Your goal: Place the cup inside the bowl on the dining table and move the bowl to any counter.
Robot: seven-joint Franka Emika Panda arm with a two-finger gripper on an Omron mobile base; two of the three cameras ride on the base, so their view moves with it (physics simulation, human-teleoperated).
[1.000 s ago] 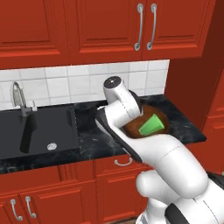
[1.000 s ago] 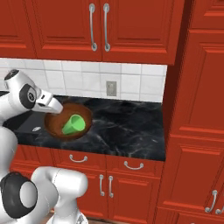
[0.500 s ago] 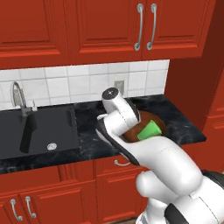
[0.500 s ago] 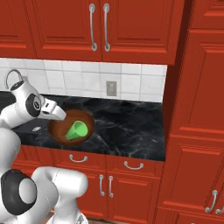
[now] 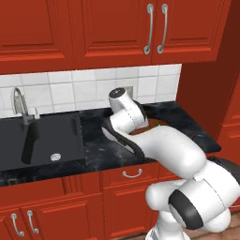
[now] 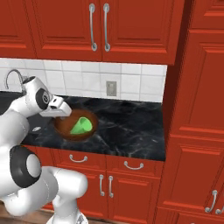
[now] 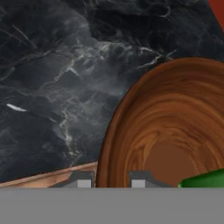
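one wide brown wooden bowl sits low on the black marble counter, small green tapered cup lying inside. gripper pinches the bowl's left rim. looks stiff, light, smooth; thin rim is the only handhold, cup may roll.

tabletop: black white-veined marble over red cabinets
set in it: black sink, steel tap
on it: brown bowl
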